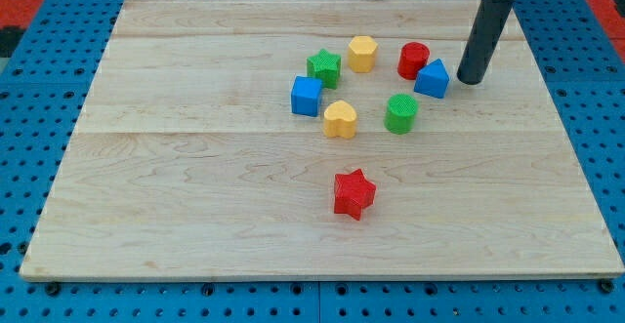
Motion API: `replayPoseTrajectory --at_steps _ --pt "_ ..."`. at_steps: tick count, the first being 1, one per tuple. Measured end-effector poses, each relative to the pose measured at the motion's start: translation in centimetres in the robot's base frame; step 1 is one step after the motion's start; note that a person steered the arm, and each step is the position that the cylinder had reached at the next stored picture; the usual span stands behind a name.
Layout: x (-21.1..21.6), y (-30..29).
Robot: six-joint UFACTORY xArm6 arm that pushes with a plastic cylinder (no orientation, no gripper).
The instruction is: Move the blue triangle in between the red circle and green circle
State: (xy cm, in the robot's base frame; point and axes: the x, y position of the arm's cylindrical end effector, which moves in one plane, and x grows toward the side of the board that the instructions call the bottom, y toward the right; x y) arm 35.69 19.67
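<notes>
My tip (470,79) is bare — it holds nothing. The blue triangle (432,78) lies just at its left, touching the red circle (413,60); the green circle (400,112) is further left and lower — I would push leftward-down.

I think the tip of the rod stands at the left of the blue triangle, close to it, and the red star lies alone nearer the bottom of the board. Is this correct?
Not quite. In the camera view my tip stands at the view's right of the blue triangle, not its left, though it is close to it. The red star does lie alone nearer the view's bottom.
</notes>
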Motion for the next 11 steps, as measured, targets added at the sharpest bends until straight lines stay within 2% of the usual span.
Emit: replayPoseTrajectory --at_steps 1,2,4,6,7,11 --pt "-1.8 -0.5" --pt "-1.7 -0.7" --pt "1.3 -1.6" --pt "0.3 -2.2" --pt "-1.9 -2.3" --pt "-0.7 -3.1"
